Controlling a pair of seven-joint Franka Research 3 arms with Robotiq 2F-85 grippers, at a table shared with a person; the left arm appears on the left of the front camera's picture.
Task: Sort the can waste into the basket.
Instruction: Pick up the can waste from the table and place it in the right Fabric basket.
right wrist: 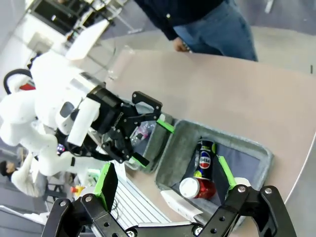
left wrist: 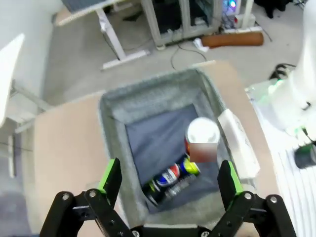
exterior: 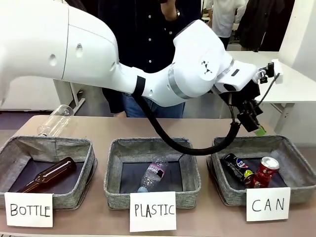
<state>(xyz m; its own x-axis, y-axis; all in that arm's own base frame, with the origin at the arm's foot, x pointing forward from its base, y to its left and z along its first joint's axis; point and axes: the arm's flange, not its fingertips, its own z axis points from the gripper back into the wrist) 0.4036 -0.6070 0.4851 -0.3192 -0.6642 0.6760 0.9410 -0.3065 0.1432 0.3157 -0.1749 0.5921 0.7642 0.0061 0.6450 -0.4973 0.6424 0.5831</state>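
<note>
Two cans sit in the CAN basket

Your tan worktop (exterior: 148, 129) carries three grey baskets; a person (exterior: 148, 29) stands at its far side. A brown bottle (exterior: 49, 174) lies in BOTTLE (exterior: 10, 153), a clear bottle (exterior: 152, 175) in PLASTIC (exterior: 111, 168). The red can (exterior: 265, 171) and black can (exterior: 237, 168) rest side by side in the CAN basket (exterior: 296, 163). Your left gripper (exterior: 253, 121) hangs above them, wide open and empty; the right gripper (right wrist: 165, 175) gapes empty too.

The table (exterior: 123, 129) carries three grey baskets (exterior: 153, 143), clear bottle (exterior: 54, 120).
</note>
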